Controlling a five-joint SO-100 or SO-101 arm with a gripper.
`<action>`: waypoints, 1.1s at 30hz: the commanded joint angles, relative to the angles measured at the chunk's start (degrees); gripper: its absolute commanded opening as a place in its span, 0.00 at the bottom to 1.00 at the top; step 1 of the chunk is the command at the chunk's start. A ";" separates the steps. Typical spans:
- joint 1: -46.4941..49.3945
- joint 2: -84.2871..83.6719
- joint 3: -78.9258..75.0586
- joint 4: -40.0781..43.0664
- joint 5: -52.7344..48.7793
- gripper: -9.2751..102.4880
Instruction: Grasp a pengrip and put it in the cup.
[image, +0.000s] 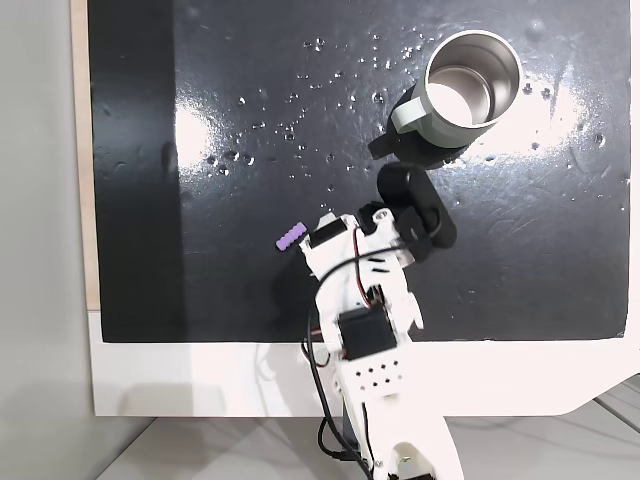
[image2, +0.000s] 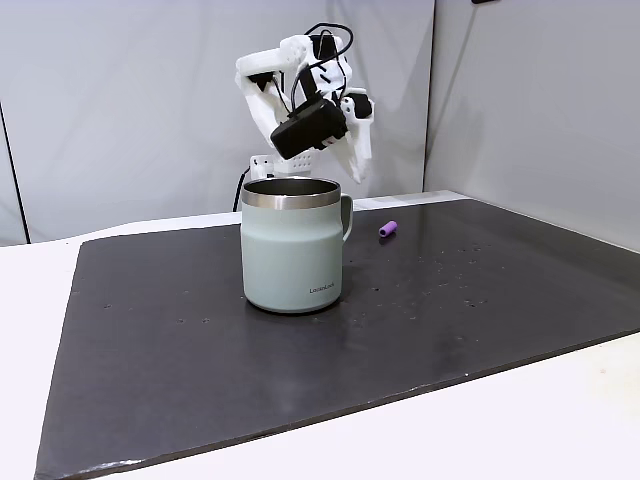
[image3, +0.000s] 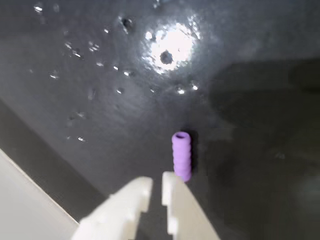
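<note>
In the wrist view the gripper enters from the near edge, its two white fingers drawn narrow with only a slim gap between them and nothing held. Just past the fingertips the pengrip lies flat on the black mat, its open end pointing far; the mat's pale border cuts across the near left corner.

In a fixed view from above, the pengrip sits just left of the arm, with broad bare mat to its left and beyond. The cup stands upright far right, well apart from the pengrip and short of the mat's far edge, its handle toward the arm.

In a fixed view from the side, the cup stands nearest, the pengrip behind to its right, and the gripper hangs above the mat.
</note>
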 joint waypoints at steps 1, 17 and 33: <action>-1.93 -5.89 -7.12 -0.18 -1.14 0.20; -11.25 -19.95 -10.02 -4.75 2.81 0.28; -14.33 -27.95 -2.64 -10.37 2.46 0.29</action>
